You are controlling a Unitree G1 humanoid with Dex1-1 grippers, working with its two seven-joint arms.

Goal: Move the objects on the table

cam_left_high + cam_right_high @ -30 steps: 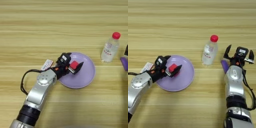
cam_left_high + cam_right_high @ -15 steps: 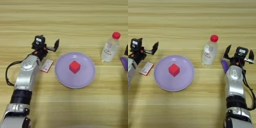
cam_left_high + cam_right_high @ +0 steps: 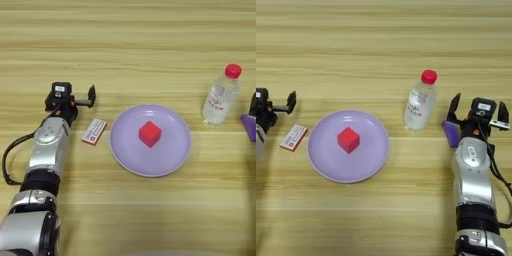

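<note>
The red cube [image 3: 149, 134] sits on the lilac plate [image 3: 170, 162]. The left tool [image 3: 70, 99] hovers wide open and empty beside the white box [image 3: 94, 131]; it should stay clear while the right tool makes the next pick. The right tool [image 3: 478, 112] is open near the bottle [image 3: 420, 101].

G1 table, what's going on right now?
Neither gripper holds anything. The red cube sits on the lilac plate. The left gripper is open to the left of the plate, just beyond the small white box lying flat on the table. The right gripper is open on the right, with the red-capped bottle standing upright between it and the plate and a purple object beside its fingers.
</note>
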